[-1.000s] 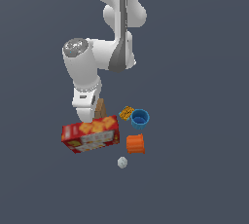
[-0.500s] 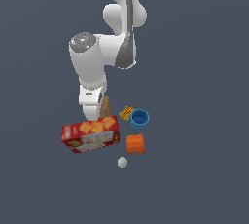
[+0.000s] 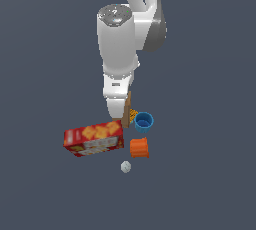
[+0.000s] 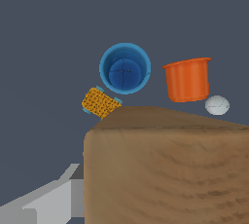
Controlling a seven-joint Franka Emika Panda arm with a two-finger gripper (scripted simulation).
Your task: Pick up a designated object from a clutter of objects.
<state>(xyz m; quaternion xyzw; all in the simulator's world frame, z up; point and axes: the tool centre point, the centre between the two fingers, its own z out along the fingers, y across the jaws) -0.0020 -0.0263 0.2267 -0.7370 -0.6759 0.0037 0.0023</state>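
The tan-brown box [image 3: 128,110] shows as a narrow upright strip at the exterior view's right of my hand; it fills the near part of the wrist view [image 4: 165,169]. My gripper [image 3: 121,116] is down around the box. One grey finger [image 4: 53,201] lies against the box's side, so the gripper looks shut on the box. The box stands between the red cracker box [image 3: 94,139] and the blue cup [image 3: 143,121].
An orange cup [image 3: 139,147] lies on its side, and a small white ball [image 3: 125,166] sits close to it. A tiny orange-yellow item [image 3: 133,114] sits between the brown box and the blue cup. The wrist view shows the blue cup [image 4: 125,68], orange cup [image 4: 186,79], ball [image 4: 217,105] and yellow item [image 4: 99,102].
My hand has moved toward the exterior view's right, and the brown box has shifted the same way with it, closer to the blue cup. The other objects have not moved.
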